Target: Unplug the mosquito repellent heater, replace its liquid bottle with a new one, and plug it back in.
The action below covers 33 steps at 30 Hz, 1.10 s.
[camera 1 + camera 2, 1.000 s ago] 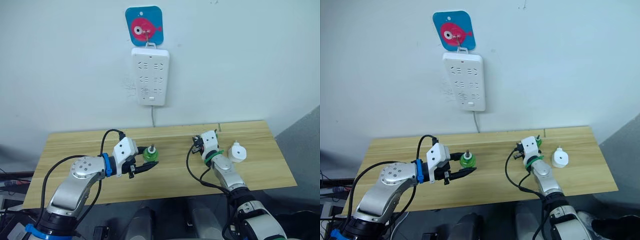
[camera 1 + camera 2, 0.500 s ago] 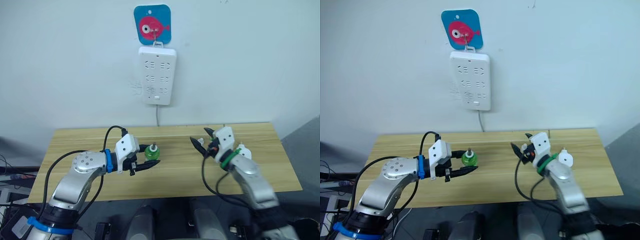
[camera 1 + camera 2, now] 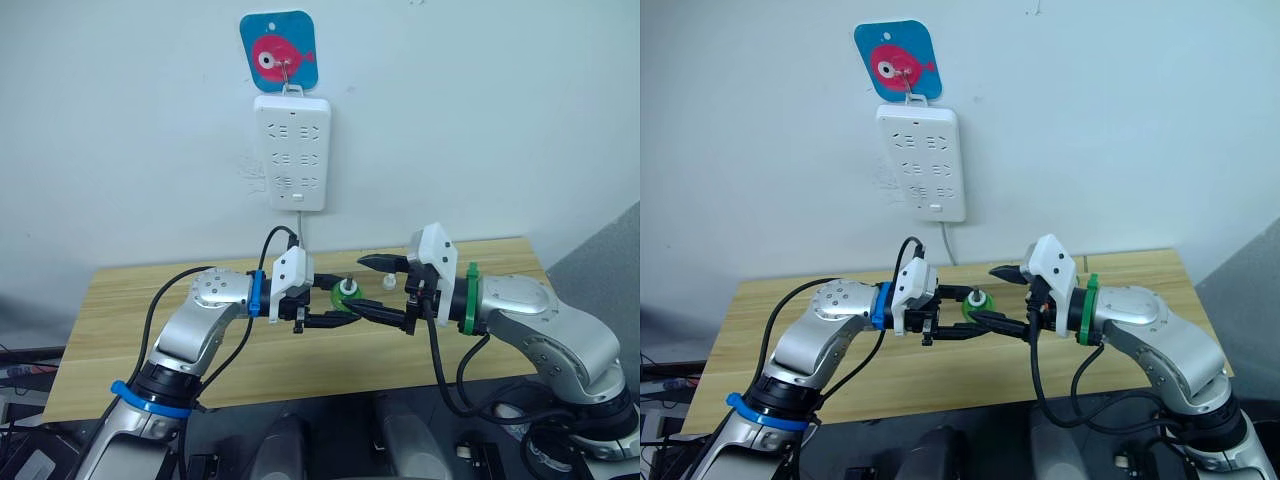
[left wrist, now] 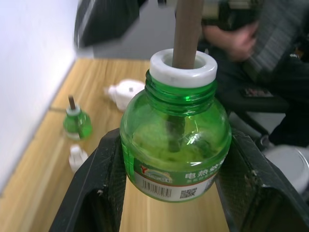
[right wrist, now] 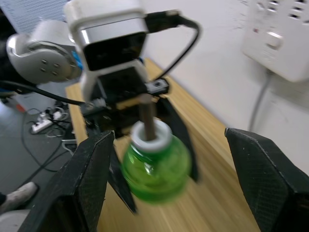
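Mid-swap: heater off the strip, bottle in hand-over.

L gripper [image 3: 335,308] grips a green bottle [image 3: 346,292] w/ wick, held above the table's [image 3: 120,300] middle; R gripper [image 3: 385,290] spread wide around it, not closed. Heater [image 4: 126,92] lies loose on the table nr its right end, w/ a 2nd green bottle [image 4: 76,123] and a small white cap [image 4: 77,156] beside it. Power strip [image 3: 291,152] on the wall has nothing plugged in. Judged: unplug done; old bottle seems out. Left: fit a bottle into heater, plug back in. Can't tell which bottle is new.
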Each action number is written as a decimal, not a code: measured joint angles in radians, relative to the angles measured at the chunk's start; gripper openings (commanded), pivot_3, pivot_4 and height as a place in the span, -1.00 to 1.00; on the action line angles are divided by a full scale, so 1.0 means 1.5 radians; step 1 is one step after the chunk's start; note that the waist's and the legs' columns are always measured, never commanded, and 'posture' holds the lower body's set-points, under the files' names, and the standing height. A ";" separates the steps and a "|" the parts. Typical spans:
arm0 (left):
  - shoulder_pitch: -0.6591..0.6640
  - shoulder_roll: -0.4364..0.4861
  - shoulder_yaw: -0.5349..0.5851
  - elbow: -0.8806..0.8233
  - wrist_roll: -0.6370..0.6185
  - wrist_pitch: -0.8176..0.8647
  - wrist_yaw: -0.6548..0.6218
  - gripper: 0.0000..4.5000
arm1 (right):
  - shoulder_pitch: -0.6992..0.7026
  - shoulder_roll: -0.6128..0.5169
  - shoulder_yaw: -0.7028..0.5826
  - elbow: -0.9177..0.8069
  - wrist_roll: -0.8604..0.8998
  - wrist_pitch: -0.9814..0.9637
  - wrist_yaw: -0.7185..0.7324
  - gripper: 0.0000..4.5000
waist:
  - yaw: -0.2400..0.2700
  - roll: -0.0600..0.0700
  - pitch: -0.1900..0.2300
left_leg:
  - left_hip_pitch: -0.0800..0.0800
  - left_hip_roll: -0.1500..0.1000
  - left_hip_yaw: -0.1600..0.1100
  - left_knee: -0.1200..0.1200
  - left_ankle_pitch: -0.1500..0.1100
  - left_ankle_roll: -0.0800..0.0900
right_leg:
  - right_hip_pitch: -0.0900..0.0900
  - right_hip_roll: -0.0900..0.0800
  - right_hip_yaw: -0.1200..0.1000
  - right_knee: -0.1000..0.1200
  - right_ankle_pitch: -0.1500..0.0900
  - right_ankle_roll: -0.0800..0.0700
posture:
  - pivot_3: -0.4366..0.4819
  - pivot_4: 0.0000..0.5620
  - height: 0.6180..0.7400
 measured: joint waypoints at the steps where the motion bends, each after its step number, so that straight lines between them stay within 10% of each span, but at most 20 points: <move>1: -0.001 -0.003 0.000 0.006 0.000 0.000 0.001 0.02 | -0.003 0.001 0.002 0.000 0.002 0.005 0.001 0.70 | 0.000 0.000 0.000 | 0.000 0.000 0.000 0.000 0.000 0.000 | 0.000 0.000 0.000 0.000 0.000 0.000 | -0.41 -0.37 1.00; 7: 0.004 -0.014 -0.001 0.006 0.000 -0.001 0.001 0.02 | -0.003 0.007 0.013 0.011 0.015 0.016 0.004 0.62 | 0.000 0.000 -0.001 | -0.001 0.000 0.000 0.000 0.000 0.000 | -0.001 -0.001 0.000 0.000 0.000 0.000 | -0.39 -0.39 1.00; 16: 0.007 -0.014 -0.003 0.005 0.001 -0.001 0.000 0.02 | -0.004 -0.005 0.013 0.021 0.013 0.006 0.014 -0.62 | 0.000 -0.001 -0.002 | 0.000 0.000 0.000 0.000 0.000 0.000 | -0.001 -0.001 0.000 0.000 0.000 0.000 | -0.38 -0.43 1.00; 23: 0.007 -0.017 -0.005 0.003 -0.004 0.001 0.001 0.02 | -0.007 -0.016 0.016 0.021 0.010 -0.006 0.023 -0.64 | 0.001 -0.001 -0.003 | 0.000 0.000 0.000 0.000 0.000 -0.001 | -0.001 -0.001 0.000 0.000 0.000 0.000 | -0.38 -0.46 1.00; 30: -0.005 -0.019 0.016 0.005 -0.029 0.012 0.007 0.97 | -0.012 -0.023 0.000 0.021 0.023 -0.002 0.028 -0.64 | 0.001 -0.001 -0.008 | 0.000 0.000 0.000 0.001 0.001 -0.001 | -0.001 -0.001 0.000 0.001 0.000 0.000 | -0.37 -0.51 1.00; 33: -0.005 -0.026 0.034 0.010 -0.061 0.086 0.048 1.00 | -0.009 -0.017 -0.072 0.021 0.077 0.029 -0.001 -0.64 | 0.001 -0.002 -0.014 | -0.001 -0.001 0.000 0.001 0.001 -0.001 | -0.001 -0.001 0.000 0.001 0.000 0.000 | -0.37 -0.53 1.00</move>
